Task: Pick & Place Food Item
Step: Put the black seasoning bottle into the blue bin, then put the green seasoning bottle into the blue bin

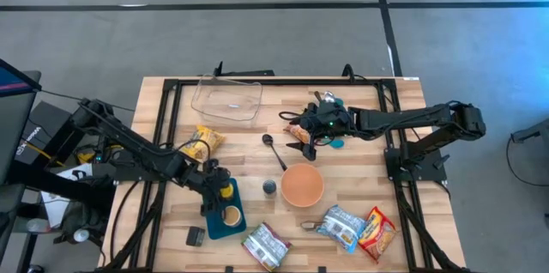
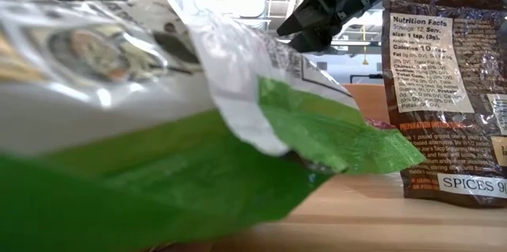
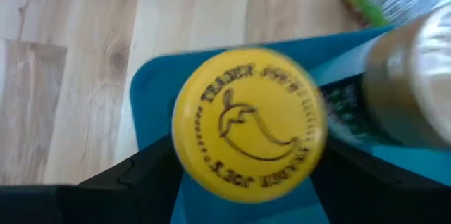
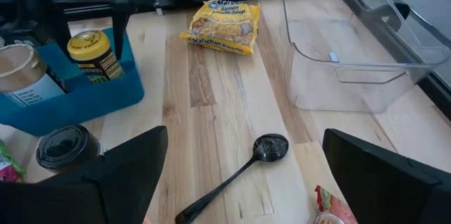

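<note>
A blue bin [image 1: 225, 220] on the near left of the table holds a yellow-lidded jar [image 3: 248, 124] and a tan-lidded jar [image 1: 231, 215]. My left gripper [image 1: 216, 189] is open above the bin. Its fingers [image 4: 53, 23] stand on either side of the yellow-lidded jar [image 4: 91, 48]; I cannot tell whether they touch it. My right gripper [image 1: 310, 129] is open and empty at the table's middle far side, over an orange-red packet [image 1: 296, 132]. A yellow ramen packet [image 1: 204, 142] lies flat beyond the bin.
A clear plastic container [image 1: 228, 100] stands at the far side. A black spoon [image 1: 274, 148], a dark round cup [image 1: 269, 186] and an orange bowl [image 1: 302, 185] are mid-table. Several snack packets [image 1: 343, 227] lie at the near edge; a green-white one [image 2: 158, 125] fills the low view.
</note>
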Robot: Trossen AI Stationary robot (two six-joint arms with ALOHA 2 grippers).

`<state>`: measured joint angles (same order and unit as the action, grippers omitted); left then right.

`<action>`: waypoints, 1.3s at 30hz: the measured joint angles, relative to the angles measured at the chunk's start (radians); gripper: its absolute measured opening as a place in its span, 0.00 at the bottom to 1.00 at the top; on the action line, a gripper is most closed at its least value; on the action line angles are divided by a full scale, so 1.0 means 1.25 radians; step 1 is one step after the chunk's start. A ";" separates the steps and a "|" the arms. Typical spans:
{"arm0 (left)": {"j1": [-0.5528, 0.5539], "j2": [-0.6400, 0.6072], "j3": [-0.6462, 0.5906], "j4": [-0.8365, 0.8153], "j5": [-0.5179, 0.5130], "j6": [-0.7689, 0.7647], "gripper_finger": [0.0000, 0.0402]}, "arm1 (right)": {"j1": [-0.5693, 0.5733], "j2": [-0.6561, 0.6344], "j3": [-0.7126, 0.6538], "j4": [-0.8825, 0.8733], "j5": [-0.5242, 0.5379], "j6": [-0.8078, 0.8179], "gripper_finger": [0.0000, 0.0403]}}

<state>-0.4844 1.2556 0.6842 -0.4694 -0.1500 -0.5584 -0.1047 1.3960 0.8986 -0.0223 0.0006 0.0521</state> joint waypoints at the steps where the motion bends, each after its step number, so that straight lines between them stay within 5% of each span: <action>1: 0.000 -0.007 0.000 0.004 0.001 -0.001 0.68 | 0.000 0.000 0.000 0.000 0.000 0.000 0.92; 14: 0.000 -0.171 0.000 -0.001 -0.017 -0.006 0.68 | 0.000 0.000 0.001 -0.002 0.000 0.000 0.92; 32: 0.004 -0.238 0.001 0.121 -0.285 0.001 0.68 | 0.000 0.000 0.001 -0.006 -0.002 0.000 0.92; 39: 0.025 -0.238 0.001 0.128 -0.300 0.002 0.68 | 0.011 0.000 0.001 -0.006 -0.003 0.003 0.92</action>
<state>-0.4533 0.9581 0.6853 -0.3089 -0.5255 -0.5560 -0.0907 1.3964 0.8993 -0.0298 -0.0029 0.0560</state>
